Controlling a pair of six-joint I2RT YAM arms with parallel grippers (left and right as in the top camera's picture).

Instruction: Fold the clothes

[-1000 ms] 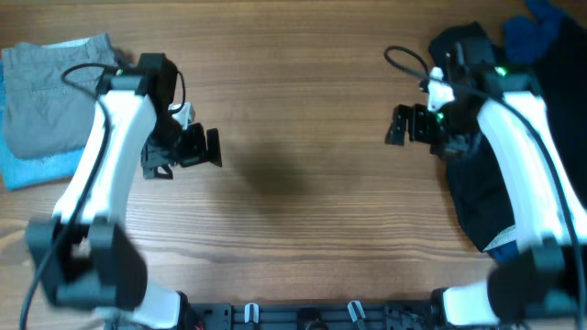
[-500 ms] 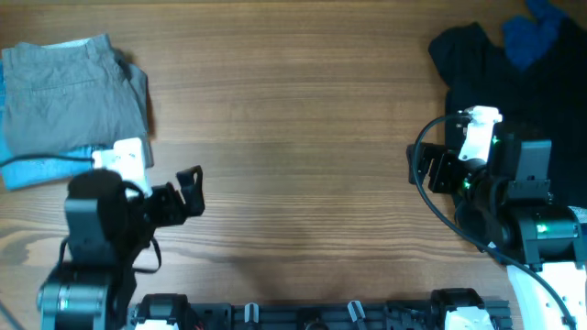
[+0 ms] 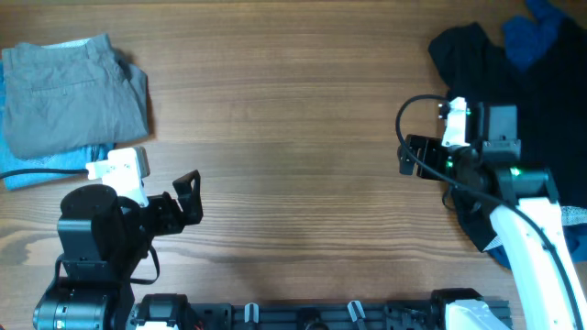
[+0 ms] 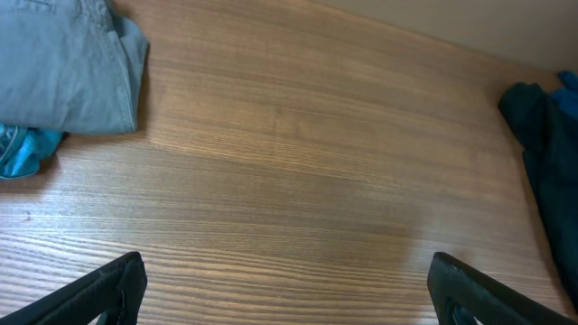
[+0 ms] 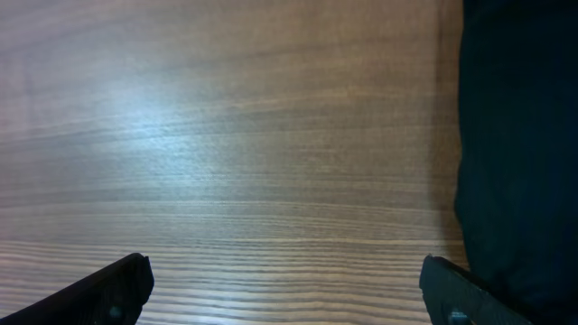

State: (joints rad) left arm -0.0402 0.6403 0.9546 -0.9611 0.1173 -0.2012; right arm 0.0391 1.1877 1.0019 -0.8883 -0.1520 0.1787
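Note:
Folded mid-grey trousers [image 3: 69,92] lie at the far left on a light-blue garment [image 3: 50,165]; they also show in the left wrist view [image 4: 63,63]. A black garment [image 3: 500,101] with a dark-blue one [image 3: 537,32] on it lies crumpled at the right; the black one shows in the right wrist view [image 5: 519,135]. My left gripper [image 3: 188,197] is open and empty over bare wood near the front left. My right gripper [image 3: 408,156] is open and empty, just left of the black garment's edge.
The wooden table [image 3: 293,137] stretches between the two piles. A black cable [image 3: 413,115] loops off the right arm. A rail with clips [image 3: 303,313] runs along the front edge.
The left arm drew back to the front left, off the grey trousers. The right arm pulled back, then shifted forward and left beside the black garment. Both grippers stay open.

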